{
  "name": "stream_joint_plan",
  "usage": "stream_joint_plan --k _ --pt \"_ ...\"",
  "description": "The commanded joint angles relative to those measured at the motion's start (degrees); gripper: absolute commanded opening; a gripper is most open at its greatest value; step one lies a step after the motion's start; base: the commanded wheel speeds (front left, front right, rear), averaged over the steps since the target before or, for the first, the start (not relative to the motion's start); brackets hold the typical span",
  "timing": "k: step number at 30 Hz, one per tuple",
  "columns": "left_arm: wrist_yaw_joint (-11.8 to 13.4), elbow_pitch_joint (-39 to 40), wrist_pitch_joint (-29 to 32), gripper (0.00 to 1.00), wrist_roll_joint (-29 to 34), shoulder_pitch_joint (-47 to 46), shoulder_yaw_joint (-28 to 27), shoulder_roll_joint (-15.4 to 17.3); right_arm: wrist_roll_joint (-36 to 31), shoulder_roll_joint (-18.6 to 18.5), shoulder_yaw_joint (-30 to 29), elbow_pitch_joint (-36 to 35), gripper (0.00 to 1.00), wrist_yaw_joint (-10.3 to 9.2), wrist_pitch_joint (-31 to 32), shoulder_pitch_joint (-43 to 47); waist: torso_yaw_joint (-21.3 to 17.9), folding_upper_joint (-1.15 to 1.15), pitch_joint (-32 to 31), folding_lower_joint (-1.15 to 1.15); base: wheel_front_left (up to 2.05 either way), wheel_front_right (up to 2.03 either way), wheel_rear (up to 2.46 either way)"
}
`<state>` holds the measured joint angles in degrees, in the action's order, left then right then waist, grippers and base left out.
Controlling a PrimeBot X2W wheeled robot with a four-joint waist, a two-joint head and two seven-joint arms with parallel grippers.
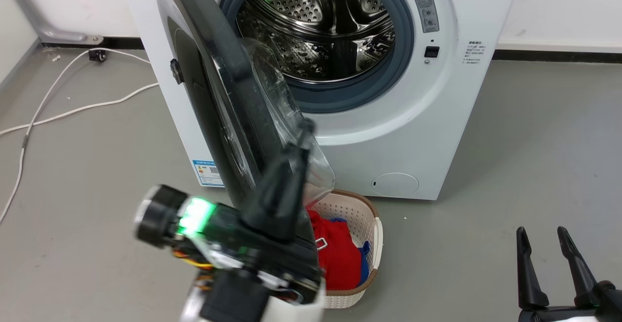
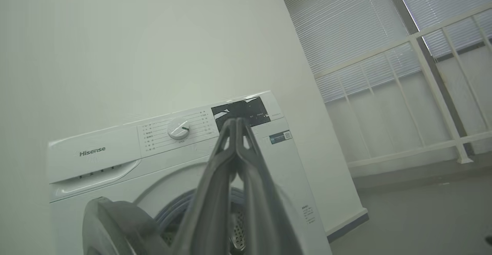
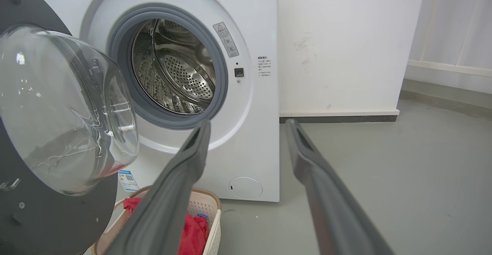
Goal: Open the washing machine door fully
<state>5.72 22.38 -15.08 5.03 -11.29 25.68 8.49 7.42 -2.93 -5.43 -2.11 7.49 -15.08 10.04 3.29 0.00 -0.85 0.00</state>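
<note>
Head view: washing machine door [image 1: 204,69] stood approx. half open, edge-on, at the left of the washing machine [image 1: 413,132]. Left gripper [image 1: 305,130] had its fingers together, tips by the glass bowl [image 1: 286,113]. Best bet: push outward along the hinge arc w/o slipping off. Forearm rose from below. Right gripper [image 1: 549,259] was low, fingers apart.

Left wrist view: tips met, nothing between.

Right wrist view: fingers spread, door at left.

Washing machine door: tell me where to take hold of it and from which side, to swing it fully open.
Take the thin black rim of the washing machine door at its free edge, nearest the robot, probably from the drum side. The door stands swung out, and its domed glass bowl bulges inward, too wide to pinch. The shut left gripper is close by.
</note>
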Motion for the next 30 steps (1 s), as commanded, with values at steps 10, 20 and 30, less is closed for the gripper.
stream_joint_plan --k 10,20,30 --pt "-2.72 -8.58 -0.14 0.0 -2.11 1.96 8.09 -2.31 -0.25 0.09 0.14 -0.84 1.0 0.01 -0.13 -1.15 -0.03 0.0 0.89 0.0 0.0 0.0 0.0" --pt "-2.59 -16.99 -0.15 0.0 -3.71 6.35 11.1 -1.54 -0.45 0.09 0.05 -1.39 1.0 0.01 -0.13 -1.81 0.25 0.0 2.49 0.0 0.0 0.0 0.0" --pt "-0.15 -22.44 -0.15 0.0 -5.7 7.39 8.51 -1.3 -0.64 0.09 -0.22 -1.55 1.0 0.01 -0.13 -2.57 1.14 0.0 4.37 0.0 0.0 0.0 0.0"
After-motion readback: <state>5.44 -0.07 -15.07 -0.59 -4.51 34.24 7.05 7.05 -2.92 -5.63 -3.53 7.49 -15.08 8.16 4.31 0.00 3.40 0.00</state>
